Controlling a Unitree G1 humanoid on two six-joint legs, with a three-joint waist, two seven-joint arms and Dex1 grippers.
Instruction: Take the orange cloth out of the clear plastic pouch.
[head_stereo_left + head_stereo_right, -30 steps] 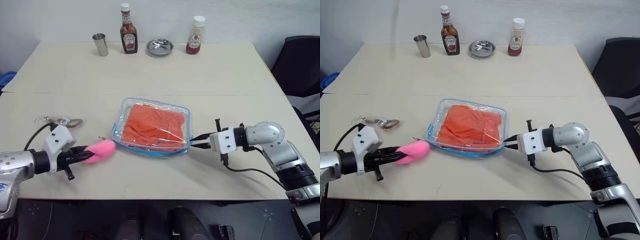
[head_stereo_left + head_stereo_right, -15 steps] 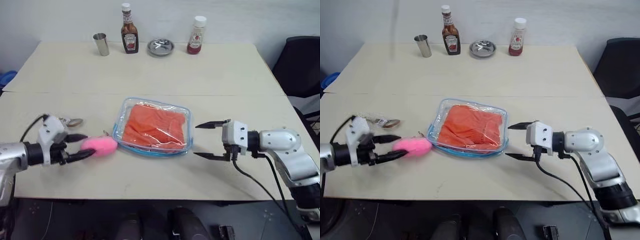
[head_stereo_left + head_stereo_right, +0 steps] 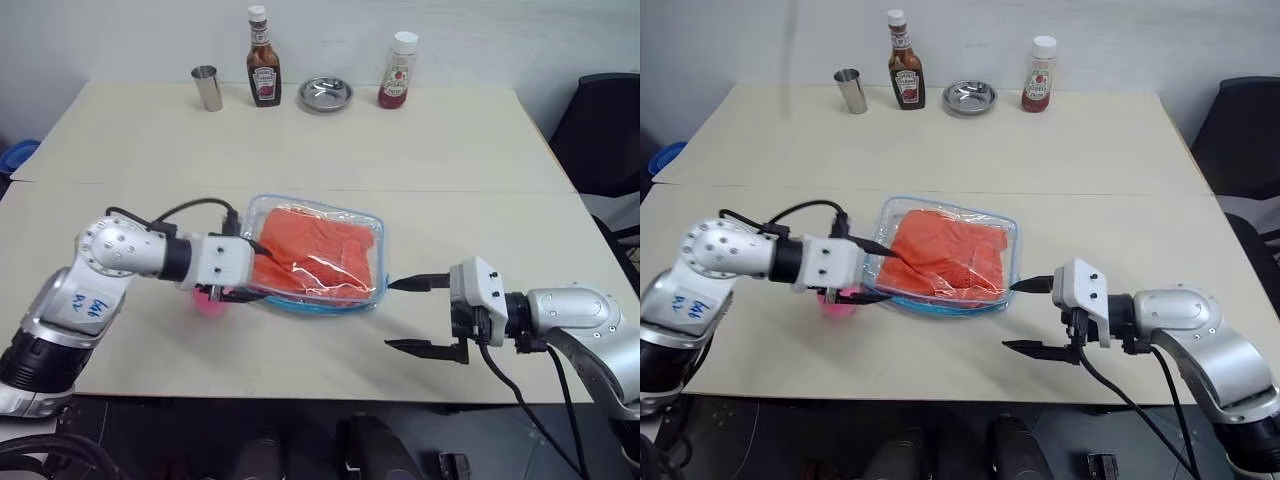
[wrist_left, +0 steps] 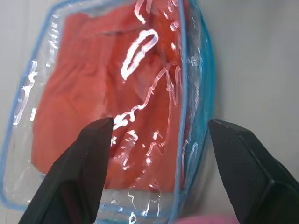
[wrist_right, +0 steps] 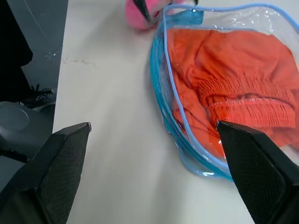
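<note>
I see left gripper (image 3: pixel 248 269) partly open at the clear plastic pouch's (image 3: pixel 366 290) left edge, over the pink plush charm (image 3: pixel 209 301). Right gripper (image 3: pixel 411 316) gapes empty beside the pouch's right end. Orange cloth (image 3: pixel 315 252) sits inside, on table (image 3: pixel 300 150).

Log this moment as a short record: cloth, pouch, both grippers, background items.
cloth: orange cloth inside the pouch
pouch: clear plastic pouch flat on the table
left gripper: left gripper open, jaws over the pouch's left end
right gripper: right gripper open, just right of the pouch
far edge: metal cup, two sauce bottles, small metal dish
</note>
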